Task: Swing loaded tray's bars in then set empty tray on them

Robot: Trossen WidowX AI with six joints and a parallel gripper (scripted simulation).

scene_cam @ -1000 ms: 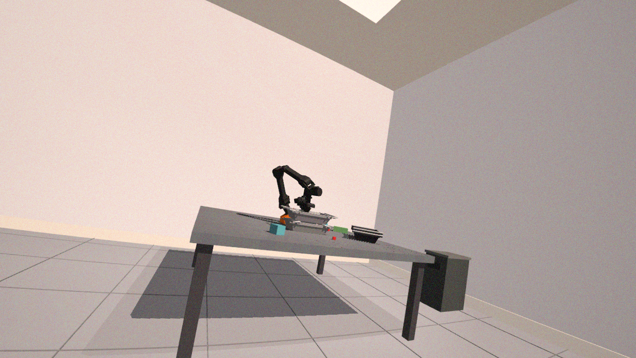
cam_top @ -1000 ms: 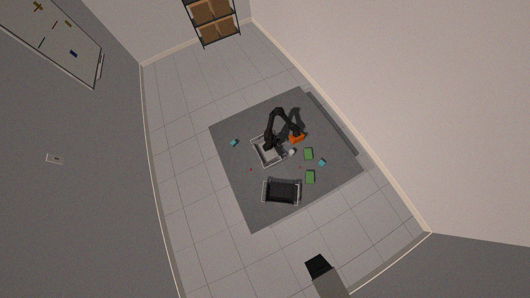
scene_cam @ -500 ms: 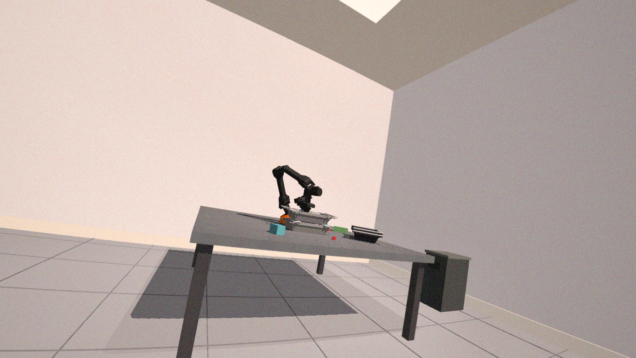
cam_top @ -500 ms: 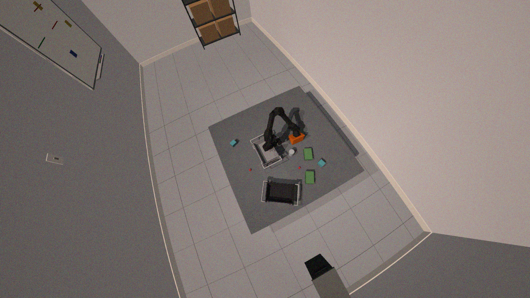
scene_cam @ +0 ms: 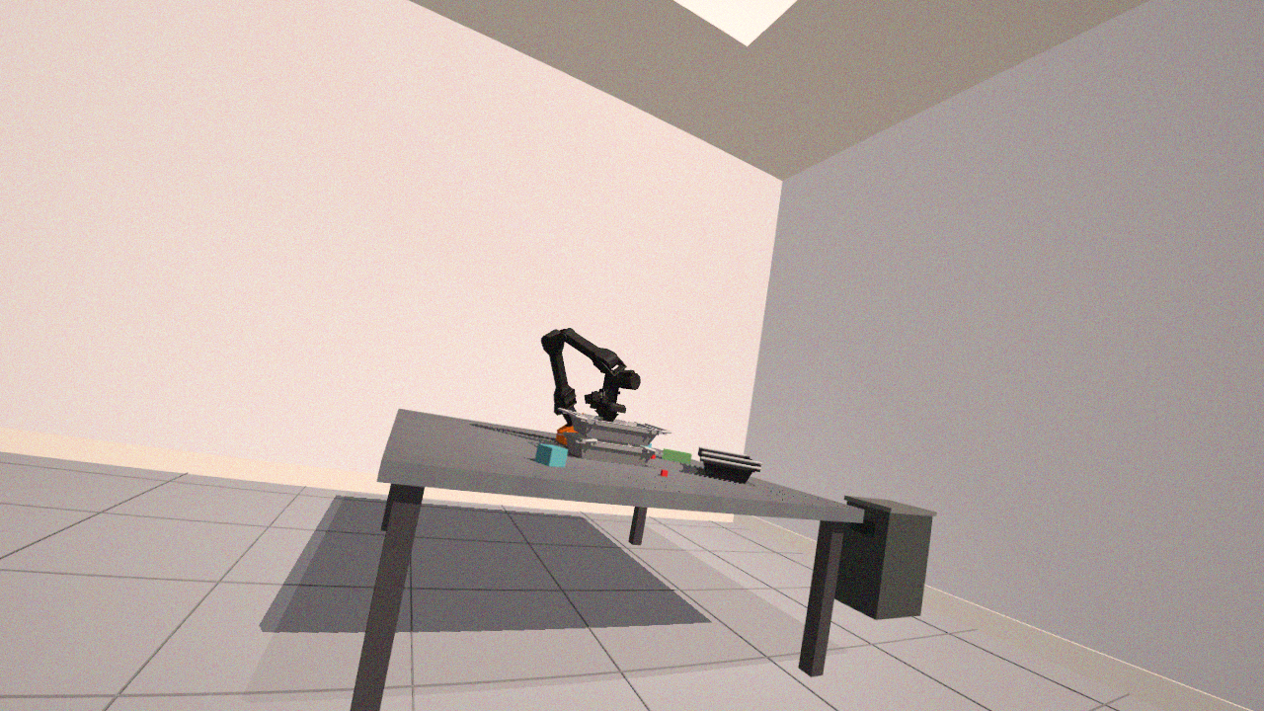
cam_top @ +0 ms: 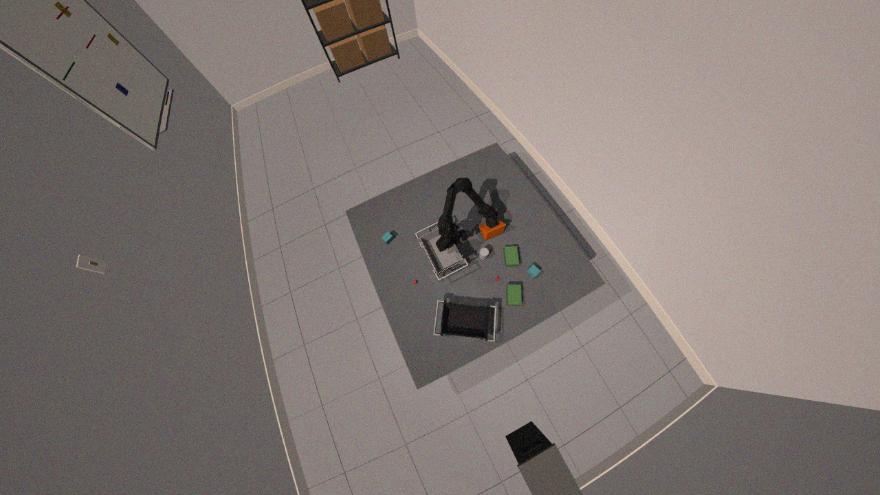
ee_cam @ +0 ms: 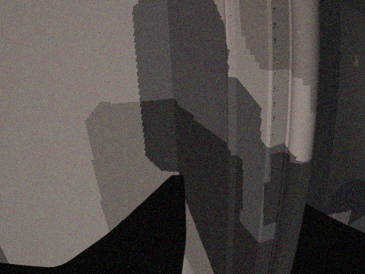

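My gripper [scene_cam: 606,417] [ee_cam: 210,186] is shut on the long side wall of the empty pale grey tray [cam_top: 452,259] [scene_cam: 615,432] [ee_cam: 57,76]. The wall runs between the black fingertips in the wrist view. The held tray is over the loaded grey tray [scene_cam: 613,454], roughly level, with its wire bars out at its ends. In the exterior view little or no gap shows between the two trays; I cannot tell whether they touch. The load and the positions of the lower tray's bars are hidden or too small to tell.
A black tray [cam_top: 469,318] [scene_cam: 728,465] stands farther along the table. An orange block [cam_top: 492,230] is at the arm's base, with a white cylinder [cam_top: 483,252] near it. Green blocks [cam_top: 511,255] [cam_top: 514,294], teal blocks [cam_top: 387,237] [cam_top: 533,271] and small red cubes [cam_top: 415,282] [cam_top: 497,278] lie around.
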